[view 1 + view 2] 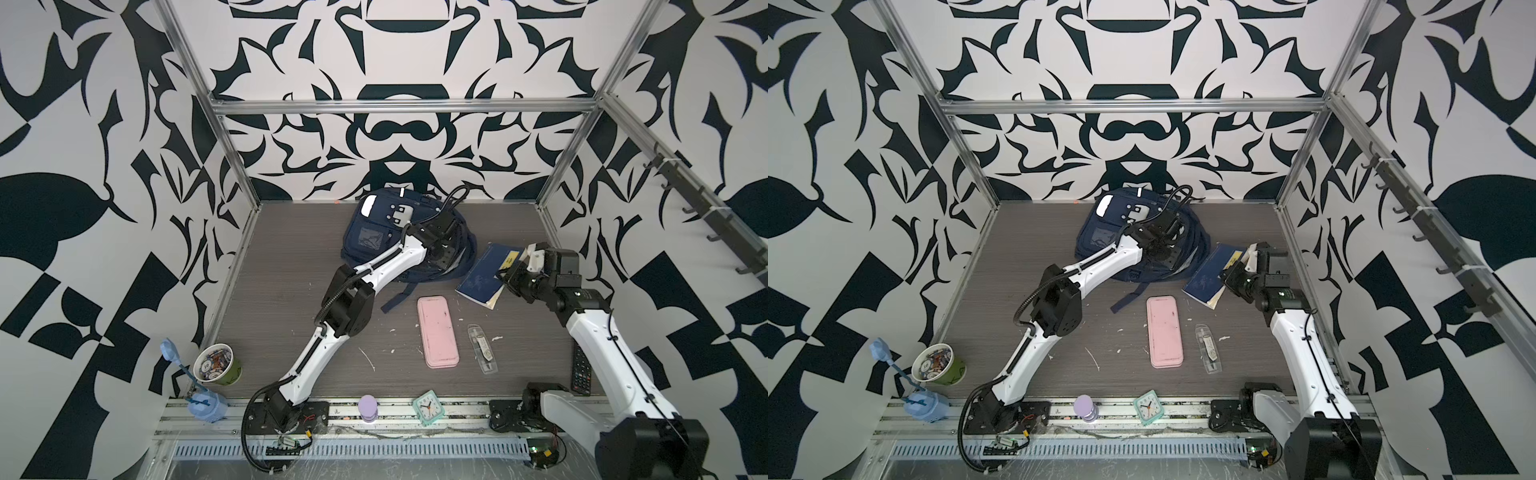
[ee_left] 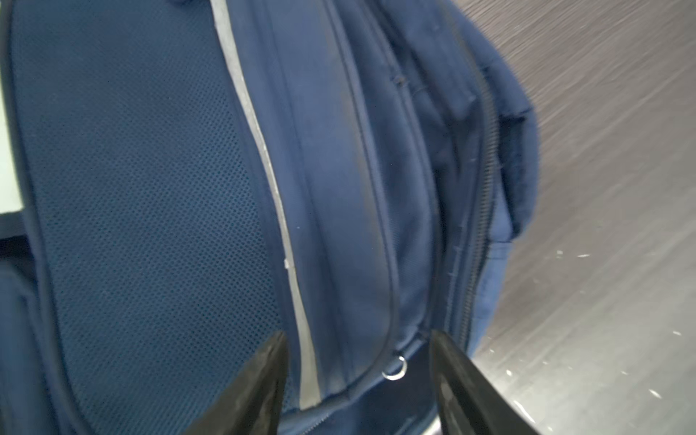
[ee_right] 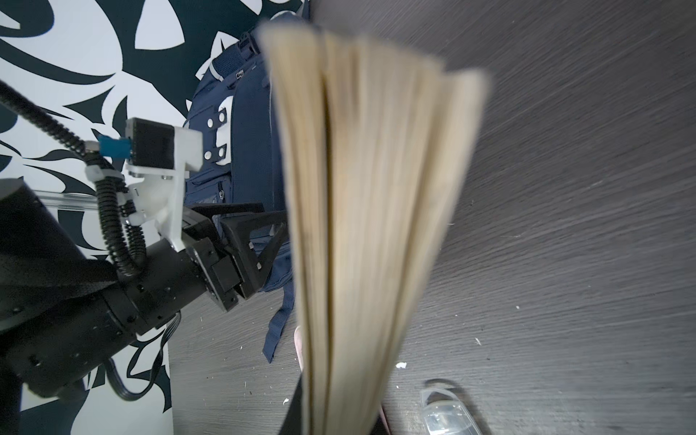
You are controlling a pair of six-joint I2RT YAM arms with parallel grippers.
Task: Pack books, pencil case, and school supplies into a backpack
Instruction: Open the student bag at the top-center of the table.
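In both top views nothing looks packed yet. The right gripper (image 1: 510, 271) is clamped on one edge of the books (image 1: 486, 270), which slope from its jaws down to the table (image 1: 291, 249), just short of the backpack (image 1: 374, 232). The left gripper (image 1: 445, 253) sits on the backpack's flank, on the side facing the books. The pencil case (image 1: 437, 337) and the school supplies (image 1: 482, 348) lie flat and untouched, well back from both grippers towards the arm bases. In the left wrist view the black fingers (image 2: 263, 380) stand apart, straddling a fold of backpack (image 2: 150, 188) fabric, with a small zip ring (image 2: 395, 367) just inside one finger. I cannot tell whether they are pinching it, and no open mouth shows. In the right wrist view the books' (image 3: 376, 188) page edges fill the space ahead of the tool, gripped on edge, with the backpack (image 3: 248, 132) beyond and the left gripper (image 3: 263, 237) against it. I judge this to be the first item on its way, with an opening to make and all the items left to pack.
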